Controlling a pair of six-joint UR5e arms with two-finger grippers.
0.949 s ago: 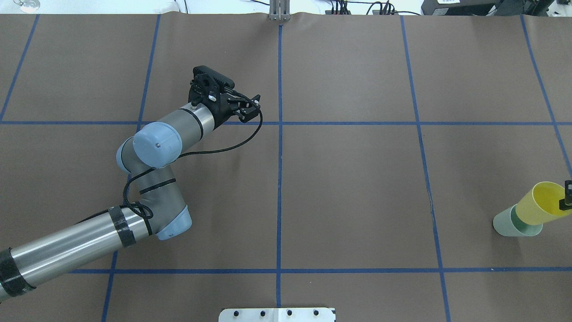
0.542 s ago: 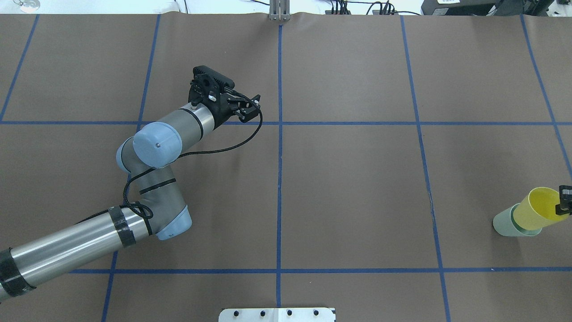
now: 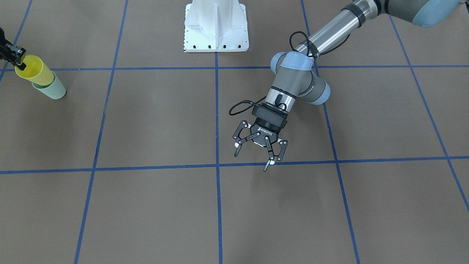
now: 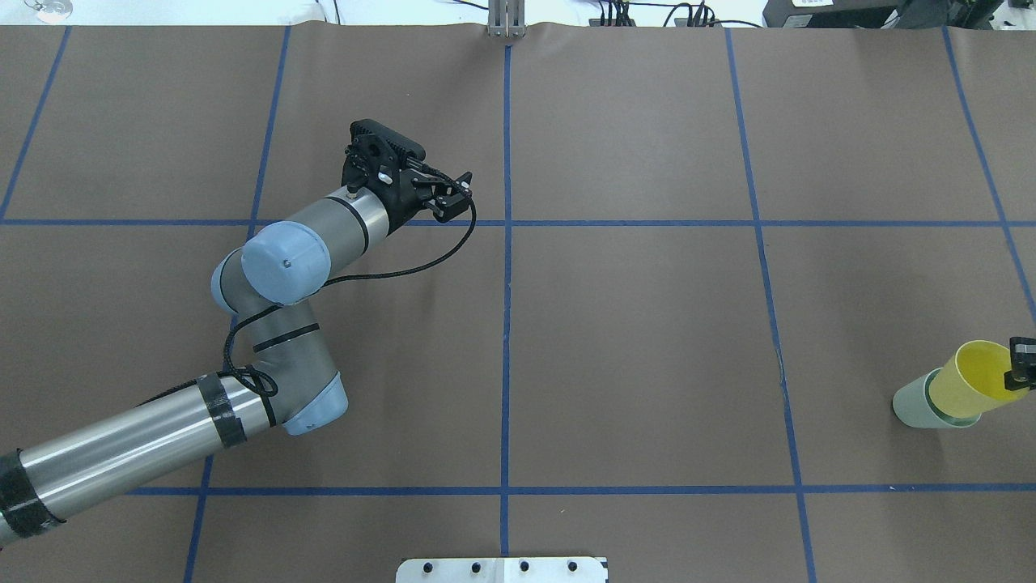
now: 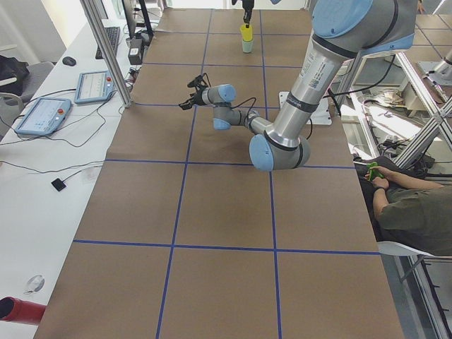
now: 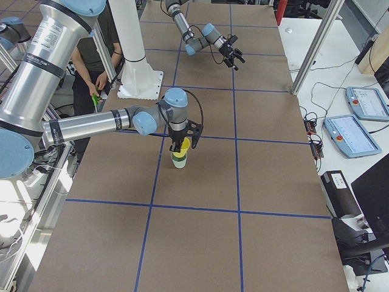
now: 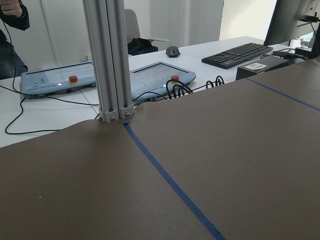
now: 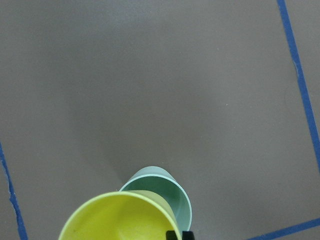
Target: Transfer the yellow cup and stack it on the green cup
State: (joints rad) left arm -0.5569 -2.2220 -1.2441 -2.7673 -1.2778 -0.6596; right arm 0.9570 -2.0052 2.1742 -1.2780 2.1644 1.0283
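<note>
Overhead exterior view: the yellow cup [image 4: 967, 382] is being pinched at its rim by the right gripper [image 4: 1016, 374], one finger inside the mouth and one outside on the wall. Its lower part is being carried inside the green cup [image 4: 910, 407], which is standing upright on the brown paper [image 4: 647, 340]. Much of the yellow wall is showing above the green rim, and whether the cup is fully seated cannot be told. In the right wrist view the yellow mouth is being shown off to one side of the green rim rather than centred over it, though part of that may be owed to the camera's angle.

Trouble is being judged most likely at release. If the yellow cup is being let go while cocked, it may be left leaning in the green cup or tipped out of it. If it is being pressed down off-centre, the light green cup may be slid or toppled. On withdrawal the inner finger may be caught on the rim, and both cups dragged up together, since tapered tumblers tend to wedge.

Bare paper is being shown all round the green cup, with a blue tape line [image 8: 300, 75] near it and nothing standing beside it. The left gripper [image 3: 251, 160] is hanging well apart from the green cup, spread wide and empty, so the space straight above the green cup is being left to the right gripper and the yellow cup
</note>
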